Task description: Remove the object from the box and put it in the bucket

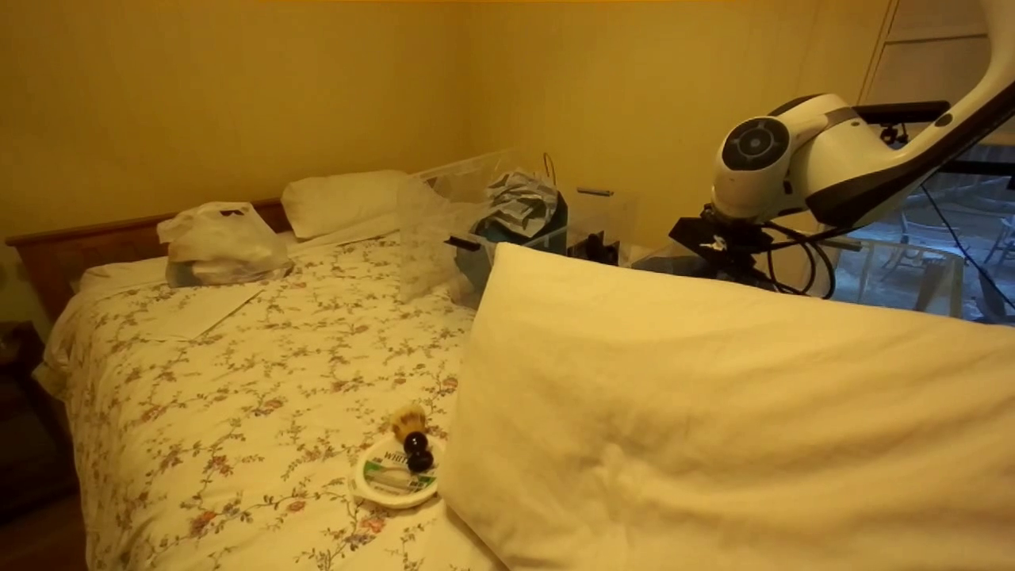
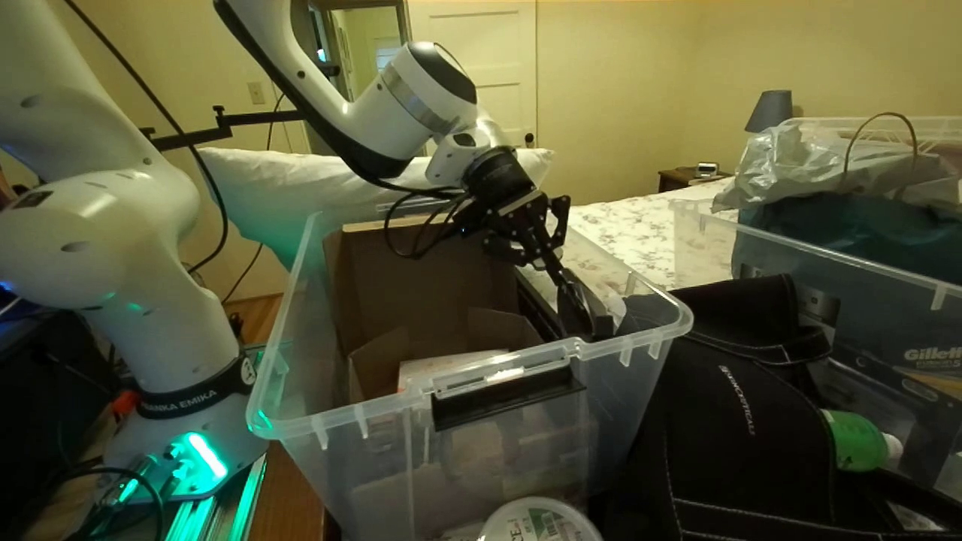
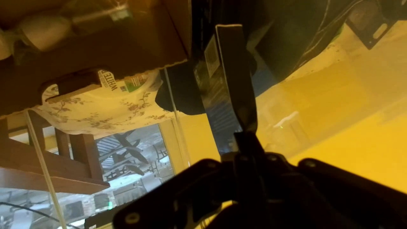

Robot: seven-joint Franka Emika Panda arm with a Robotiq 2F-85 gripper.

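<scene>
One elongated black object is pinched at its narrow end by the black tool, near the brown cardboard box.

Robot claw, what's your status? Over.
Gripper shut on slim dark object. Seemingly outside cardboard box. Possible snag: clear bin's rim nearby; contact unclear.

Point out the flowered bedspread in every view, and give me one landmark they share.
In an exterior view: the flowered bedspread fills most of the lower left.
In an exterior view: the flowered bedspread shows right of centre, below and left of the lamp.
In the wrist view: the flowered bedspread is a patch left of centre, just below the cardboard box.
Shared landmark: the black gripper, present in all three.
</scene>
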